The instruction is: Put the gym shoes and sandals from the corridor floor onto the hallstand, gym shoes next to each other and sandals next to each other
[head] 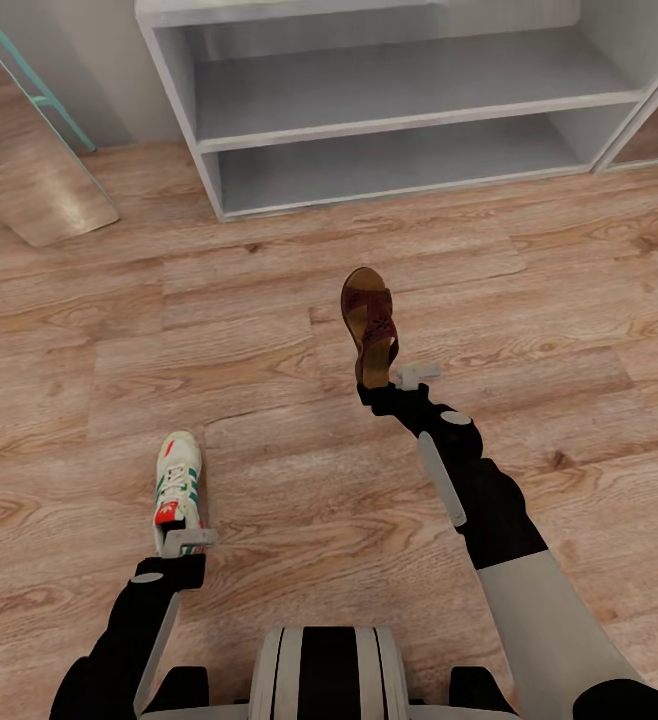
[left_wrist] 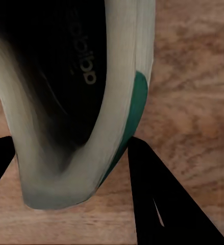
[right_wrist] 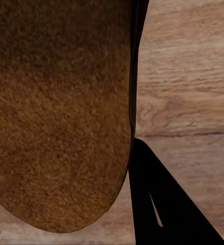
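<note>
The left claw point(head: 183, 541) is clenched on the heel of a gym shoe point(head: 177, 487), toe pointing to 12 o'clock, and the left wrist view shows a dark finger point(left_wrist: 163, 199) pressed against the shoe's green-striped side with another at the opposite edge. The right claw point(head: 389, 382) grips the heel end of a sandal point(head: 369, 322), held toe-forward over the corridor floor point(head: 529, 300). The hallstand point(head: 399, 95) stands at 12 o'clock, beyond both shoes, its two shelves open. To do this step well, I would keep both grips firm at the heels, roll forward squarely, and slide each shoe toe-first onto a shelf, leaving room beside each for its partner, and not release until the sole rests flat.
</note>
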`<state>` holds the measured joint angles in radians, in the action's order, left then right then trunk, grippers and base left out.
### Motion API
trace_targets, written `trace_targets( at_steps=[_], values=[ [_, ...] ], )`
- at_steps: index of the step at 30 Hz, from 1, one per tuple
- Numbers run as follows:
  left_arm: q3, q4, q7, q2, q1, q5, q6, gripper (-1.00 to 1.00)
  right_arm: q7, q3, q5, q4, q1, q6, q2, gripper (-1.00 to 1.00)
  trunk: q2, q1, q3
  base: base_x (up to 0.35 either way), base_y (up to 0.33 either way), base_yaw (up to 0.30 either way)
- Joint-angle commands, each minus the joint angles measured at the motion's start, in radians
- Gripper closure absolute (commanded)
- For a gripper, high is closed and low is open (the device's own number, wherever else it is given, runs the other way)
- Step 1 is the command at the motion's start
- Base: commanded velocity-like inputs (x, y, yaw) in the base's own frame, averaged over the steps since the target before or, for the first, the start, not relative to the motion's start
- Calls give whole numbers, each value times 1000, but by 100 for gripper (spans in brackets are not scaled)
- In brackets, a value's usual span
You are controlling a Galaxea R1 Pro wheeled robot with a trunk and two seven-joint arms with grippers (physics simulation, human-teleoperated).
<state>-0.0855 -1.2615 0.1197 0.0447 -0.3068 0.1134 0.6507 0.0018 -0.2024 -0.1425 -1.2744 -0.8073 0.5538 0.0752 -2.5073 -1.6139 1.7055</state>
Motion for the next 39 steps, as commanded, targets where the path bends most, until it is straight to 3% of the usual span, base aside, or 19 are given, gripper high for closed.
trace_targets(
  at_steps=[1, 8, 31, 39],
  values=[
    [0, 0, -3, 0, -5, 2, 1, 100, -3, 0, -3, 0, 0, 0, 0, 100, 0, 0, -4, 0, 0, 0],
    [-2, -2, -6, 1, -57, -1, 12, 100, -3, 0, -3, 1, 0, 0, 0, 100, 2, 4, -31, 0, 0, 0],
    [0, -2, -5, 0, -62, 0, 17, 100, 0, -1, -12, 16, 0, -2, 0, 100, 7, 14, -120, 0, 0, 0],
    [-3, 2, -7, 1, -63, -2, 17, 100, 0, -2, -8, 25, 0, -2, 0, 100, 63, 45, -145, 0, 0, 0]
  ],
)
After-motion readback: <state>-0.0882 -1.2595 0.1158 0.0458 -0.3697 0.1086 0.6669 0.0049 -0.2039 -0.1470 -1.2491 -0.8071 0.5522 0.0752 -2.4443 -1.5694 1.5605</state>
